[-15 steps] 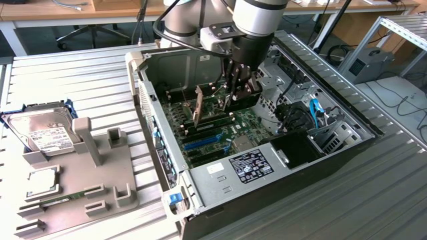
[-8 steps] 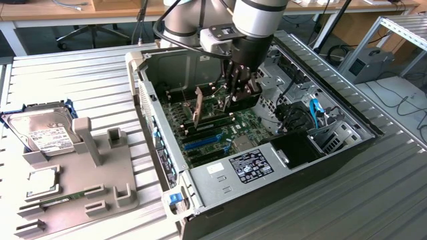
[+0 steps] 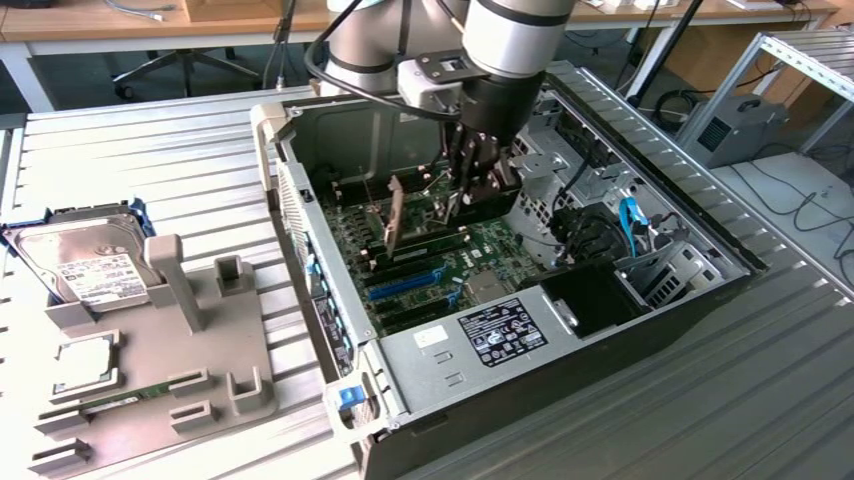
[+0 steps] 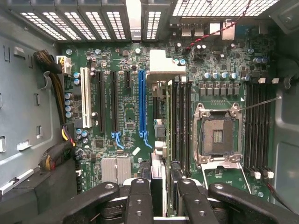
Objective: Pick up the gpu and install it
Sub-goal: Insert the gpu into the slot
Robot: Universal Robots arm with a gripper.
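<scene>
Exterior view: hand (image 3: 470, 200) is reaching down inside the open computer case (image 3: 694, 300), gripping the gpu (image 3: 396, 222), standing on edge above the motherboard (image 3: 441, 265).
Wrist view: fingers (image 4: 140, 200) are clamping the gpu (image 4: 161, 130), edge-on beside the blue slot (image 4: 141, 102).

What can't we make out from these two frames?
- Whether the gpu has met a slot: the wrist view sees the card edge-on, so its own body hides the contacts.
- The card's fan face: turned sideways in the wrist view.
- Print on the hard drive label: too small in the exterior view.
</scene>
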